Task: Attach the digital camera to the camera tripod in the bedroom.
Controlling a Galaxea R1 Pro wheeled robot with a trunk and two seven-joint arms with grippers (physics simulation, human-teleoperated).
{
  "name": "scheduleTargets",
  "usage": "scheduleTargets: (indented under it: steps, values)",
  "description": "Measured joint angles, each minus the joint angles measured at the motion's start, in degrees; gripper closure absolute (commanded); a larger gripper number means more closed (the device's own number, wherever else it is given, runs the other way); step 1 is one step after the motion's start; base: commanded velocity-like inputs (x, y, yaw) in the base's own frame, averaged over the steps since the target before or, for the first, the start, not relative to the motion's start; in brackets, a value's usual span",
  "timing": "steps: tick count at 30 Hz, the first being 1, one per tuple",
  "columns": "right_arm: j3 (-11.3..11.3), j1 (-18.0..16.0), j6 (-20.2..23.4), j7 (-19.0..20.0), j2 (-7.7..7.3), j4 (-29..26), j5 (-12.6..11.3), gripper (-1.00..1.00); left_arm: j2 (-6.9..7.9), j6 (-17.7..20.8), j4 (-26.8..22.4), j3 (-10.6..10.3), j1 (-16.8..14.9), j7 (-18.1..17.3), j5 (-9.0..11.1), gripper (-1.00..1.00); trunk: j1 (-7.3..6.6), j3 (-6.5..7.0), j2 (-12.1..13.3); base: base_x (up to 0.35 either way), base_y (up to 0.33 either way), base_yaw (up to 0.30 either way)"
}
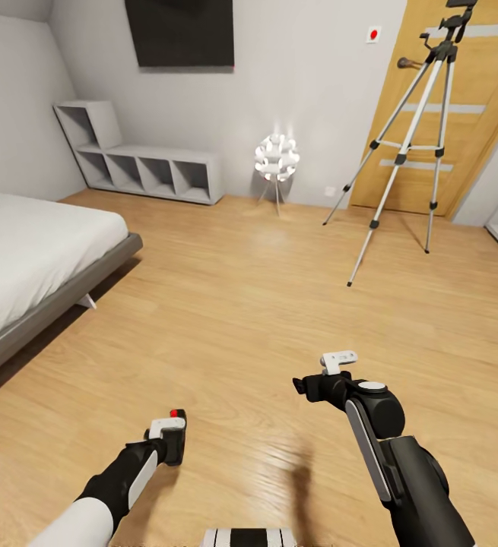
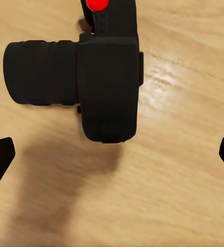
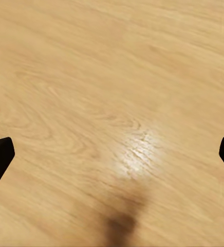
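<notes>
Camera [image 2: 91,85] lies on the wood floor [image 1: 249,304] beneath the left gripper [image 2: 112,154], fingers spread wide and empty, poised to grab, while the right gripper [image 3: 112,154] hangs open, tripod [image 1: 408,144] waiting well apart by the door [image 1: 477,152].

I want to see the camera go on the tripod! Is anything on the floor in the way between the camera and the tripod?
Nothing visible blocks it. The digital camera is at the left gripper, and only bare wood floor stretches to the camera tripod by the door. The ball lamp and bed stand off to the sides.
</notes>
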Motion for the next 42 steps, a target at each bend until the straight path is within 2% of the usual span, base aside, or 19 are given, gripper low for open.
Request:
scheduleTargets:
  steps: [7, 18, 38, 42]
  values:
    - [0.1, 0.0, 0.0, 0.0, 0.07, 0.0, 0.0, -1.0, -0.18, -1.5, -0.3, 0.1, 0.0, 0.2, 0.0, -1.0, 0.18, -1.55, -0.1, 0.0, 0.0, 0.0]
    - [0.0, 0.0, 0.0, 0.0, 0.11, 0.0, 0.0, -1.0, -1.86, -3.4, -0.7, 0.0, -1.0, 1.3, -0.5, -1.0, 0.46, -3.99, -0.2, 0.0, 0.0, 0.0]
    - [0.1, -0.1, -0.1, 0.0, 0.36, 0.0, 0.0, -1.0, -1.96, -5.5, -1.0, -0.1, -2.5, 1.7, -3.2, -1.0, 0.98, -8.42, -0.5, 0.0, 0.0, 0.0]
    - [0.1, -0.1, -0.1, 0.0, 0.37, 0.0, 0.0, -1.0, -1.93, -6.4, -1.1, -0.1, -2.6, 2.2, -3.4, -1.0, 0.98, -8.43, -0.5, 0.0, 0.0, 0.0]
